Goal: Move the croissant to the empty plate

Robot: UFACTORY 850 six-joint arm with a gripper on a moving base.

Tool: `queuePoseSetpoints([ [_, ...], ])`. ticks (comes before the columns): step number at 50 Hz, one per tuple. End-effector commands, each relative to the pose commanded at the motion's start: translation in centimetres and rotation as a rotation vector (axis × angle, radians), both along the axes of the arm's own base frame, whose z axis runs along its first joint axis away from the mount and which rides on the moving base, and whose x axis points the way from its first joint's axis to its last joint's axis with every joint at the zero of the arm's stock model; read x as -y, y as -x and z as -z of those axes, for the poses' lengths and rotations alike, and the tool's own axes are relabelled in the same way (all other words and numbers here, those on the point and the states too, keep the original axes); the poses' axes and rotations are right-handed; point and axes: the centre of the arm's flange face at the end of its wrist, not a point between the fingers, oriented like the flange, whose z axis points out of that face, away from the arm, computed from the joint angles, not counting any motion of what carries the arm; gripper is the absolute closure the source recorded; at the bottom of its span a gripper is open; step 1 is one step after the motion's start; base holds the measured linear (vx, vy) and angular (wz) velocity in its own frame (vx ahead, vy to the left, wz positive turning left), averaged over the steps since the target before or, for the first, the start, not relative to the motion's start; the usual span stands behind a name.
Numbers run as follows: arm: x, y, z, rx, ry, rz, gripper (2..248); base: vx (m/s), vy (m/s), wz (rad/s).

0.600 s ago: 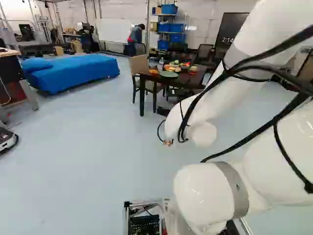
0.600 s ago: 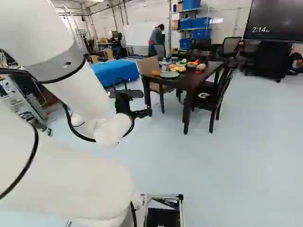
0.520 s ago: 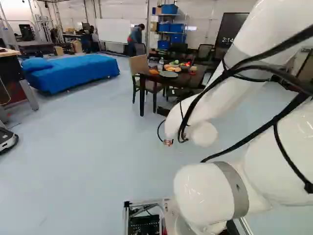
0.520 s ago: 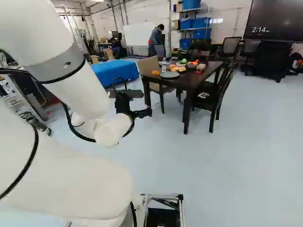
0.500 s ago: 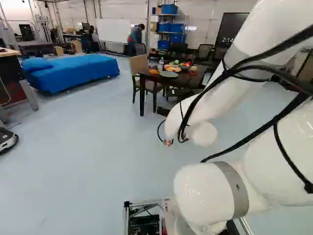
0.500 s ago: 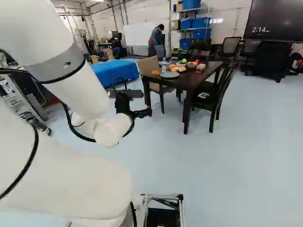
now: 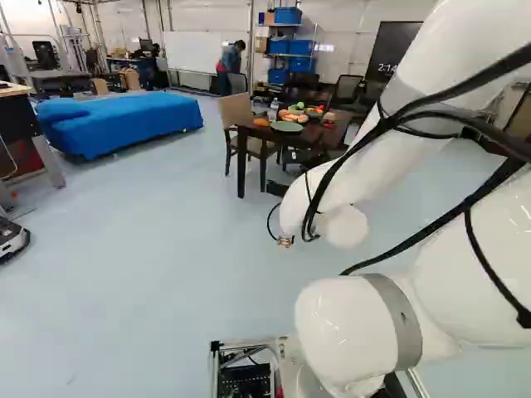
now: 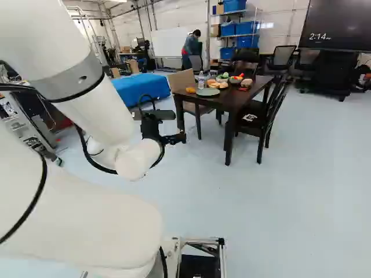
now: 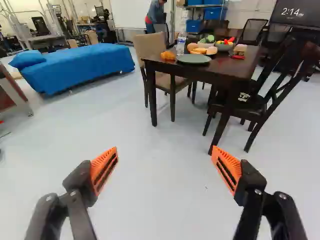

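On the dark table (image 9: 205, 74), well ahead: one orange item, apparently the croissant (image 9: 168, 55), just beside the empty green plate (image 9: 194, 59). Gripper (image 9: 164, 149): fingers wide, holding nothing. Step in hand, seemingly: approach. Next requirement: the base drives nearer.

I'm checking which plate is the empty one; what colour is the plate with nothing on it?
Green; the plate shows best in the wrist view.

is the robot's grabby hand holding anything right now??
Gripper: open, its two orange pads wide apart, holding nothing.
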Motion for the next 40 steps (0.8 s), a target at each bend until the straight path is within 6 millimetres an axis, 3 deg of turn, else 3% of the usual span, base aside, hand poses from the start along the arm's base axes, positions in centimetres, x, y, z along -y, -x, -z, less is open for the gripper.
queuePoseSetpoints([
  [40, 0.00, 0.00, 0.00, 0.000, 0.000, 0.000, 3, 0.120, 0.003, -0.002],
])
